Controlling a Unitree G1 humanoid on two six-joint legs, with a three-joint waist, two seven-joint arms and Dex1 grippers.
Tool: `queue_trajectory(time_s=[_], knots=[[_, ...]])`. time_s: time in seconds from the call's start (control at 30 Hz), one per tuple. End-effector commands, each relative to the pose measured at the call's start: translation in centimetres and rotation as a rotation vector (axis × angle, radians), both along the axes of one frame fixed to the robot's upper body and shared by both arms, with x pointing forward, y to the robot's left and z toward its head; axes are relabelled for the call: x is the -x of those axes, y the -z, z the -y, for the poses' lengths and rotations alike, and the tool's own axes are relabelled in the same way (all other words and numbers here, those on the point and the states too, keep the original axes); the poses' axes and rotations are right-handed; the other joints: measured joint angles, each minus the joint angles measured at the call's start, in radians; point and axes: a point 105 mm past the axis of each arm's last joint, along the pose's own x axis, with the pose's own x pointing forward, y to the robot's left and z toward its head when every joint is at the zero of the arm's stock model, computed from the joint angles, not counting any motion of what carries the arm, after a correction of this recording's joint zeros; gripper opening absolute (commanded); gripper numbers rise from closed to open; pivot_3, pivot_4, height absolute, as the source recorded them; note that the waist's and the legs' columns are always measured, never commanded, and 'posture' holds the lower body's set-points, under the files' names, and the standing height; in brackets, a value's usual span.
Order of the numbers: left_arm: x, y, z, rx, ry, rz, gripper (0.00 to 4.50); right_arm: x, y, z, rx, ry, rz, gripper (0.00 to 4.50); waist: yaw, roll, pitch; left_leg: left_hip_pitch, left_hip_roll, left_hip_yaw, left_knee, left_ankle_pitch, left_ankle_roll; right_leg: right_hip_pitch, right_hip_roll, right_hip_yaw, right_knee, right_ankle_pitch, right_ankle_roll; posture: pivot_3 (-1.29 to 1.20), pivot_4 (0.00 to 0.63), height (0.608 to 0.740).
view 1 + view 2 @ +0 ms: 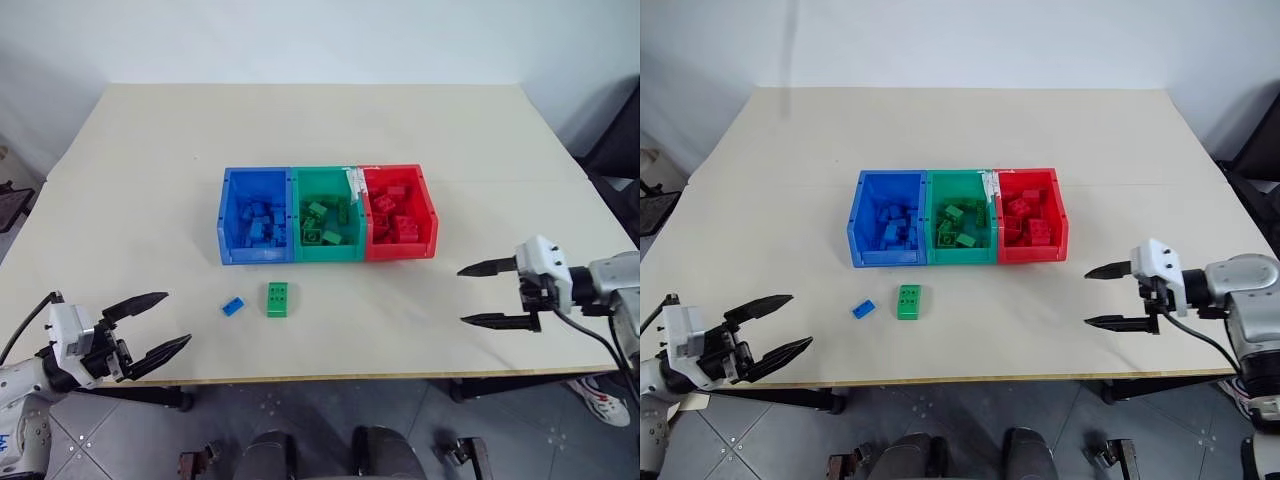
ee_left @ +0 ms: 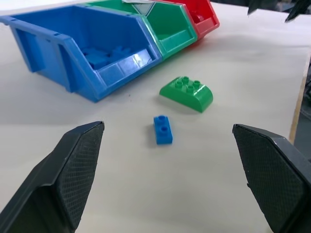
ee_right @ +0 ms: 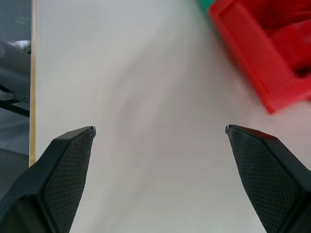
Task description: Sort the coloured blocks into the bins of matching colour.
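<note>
- The left gripper (image 1: 150, 327) hung over the table's near left edge, fingers spread wide and empty, aimed toward the two loose bricks.
- The table (image 1: 140, 180) was pale beige.
- A small blue brick (image 1: 233, 307) lay flat on the table, studs up, just in front of the blue bin; its long axis ran slantwise to the table's front edge.
- Just beside it, not touching, lay a larger green brick (image 1: 278, 299), studs up with one rounded side, its long axis running from the near edge toward the bins.
- The blue bin (image 1: 230, 215), green bin (image 1: 297, 215) and red bin (image 1: 428, 210) stood joined in a row at mid-table, the row running left to right, each holding bricks of its own colour.
- The right gripper (image 1: 484, 294) hovered at the near right, well apart from the red bin, pointing left, fingers wide and empty.
</note>
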Motion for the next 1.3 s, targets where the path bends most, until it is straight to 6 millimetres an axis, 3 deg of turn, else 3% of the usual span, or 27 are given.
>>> queue_trajectory(time_s=[0.03, 0.2, 0.37, 0.53, 0.67, 0.83, 1.3], knots=[[0.4, -1.2, -0.5, -0.021, -0.017, 0.046, 4.50, 0.5, -0.7, -0.2, -0.020, -0.069, -0.003, 4.48, 0.000, 0.000, 0.000, 0.000, 0.000, 0.000, 0.000, 0.000, 0.000, 0.000, 0.000, 0.000, 0.000, 0.000, 0.000, 0.00, 0.150, 0.740], [0.1, -1.9, 1.8, -0.041, -0.001, 0.079, 4.50, -0.4, -0.7, -1.6, -0.052, -0.073, 0.012, 4.48, 0.004, 0.000, 0.000, -0.001, 0.000, -0.001, 0.001, 0.000, 0.000, 0.000, -0.002, 0.001, 0.000, 0.000, 0.000, 0.00, 0.150, 0.740], [-0.9, -2.4, 7.5, -0.038, -0.012, 0.071, 4.50, -0.6, -0.7, -2.1, -0.058, -0.082, 0.010, 4.48, 0.008, 0.000, 0.000, -0.001, -0.002, -0.003, 0.001, -0.001, 0.001, 0.001, -0.003, 0.001, -0.001, 0.000, 0.000, 0.00, 0.150, 0.740], [-1.9, -2.1, 11.3, -0.025, -0.062, 0.017, 4.50, -0.8, -0.8, -2.3, -0.059, -0.087, 0.008, 4.48, 0.008, 0.001, 0.000, -0.001, -0.001, -0.002, 0.001, -0.001, 0.001, 0.002, 0.000, 0.001, -0.001, 0.000, 0.000, 0.00, 0.150, 0.740], [-3.2, -0.8, 15.0, -0.030, -0.127, -0.080, 4.50, -1.1, -0.9, -2.6, -0.057, -0.092, 0.010, 4.48, 0.024, 0.001, 0.000, -0.001, -0.002, -0.001, 0.003, 0.000, 0.001, 0.003, 0.000, 0.001, -0.002, 0.000, 0.000, 0.00, 0.150, 0.740], [-4.2, 0.5, 16.8, -0.062, -0.157, -0.141, 4.50, -1.2, -1.0, -2.9, -0.056, -0.097, 0.010, 4.48, 0.034, 0.000, 0.000, -0.001, -0.001, -0.001, 0.003, 0.000, 0.001, 0.003, 0.002, 0.001, -0.002, 0.000, 0.000, 0.00, 0.150, 0.740], [-5.4, 2.9, 17.9, -0.150, -0.228, -0.284, 4.50, -1.1, -1.2, -2.3, -0.043, -0.067, 0.018, 4.48, 0.054, 0.001, 0.000, -0.001, -0.002, -0.001, 0.005, 0.000, 0.001, 0.005, 0.002, 0.001, -0.004, 0.000, 0.000, 0.00, 0.150, 0.740]])
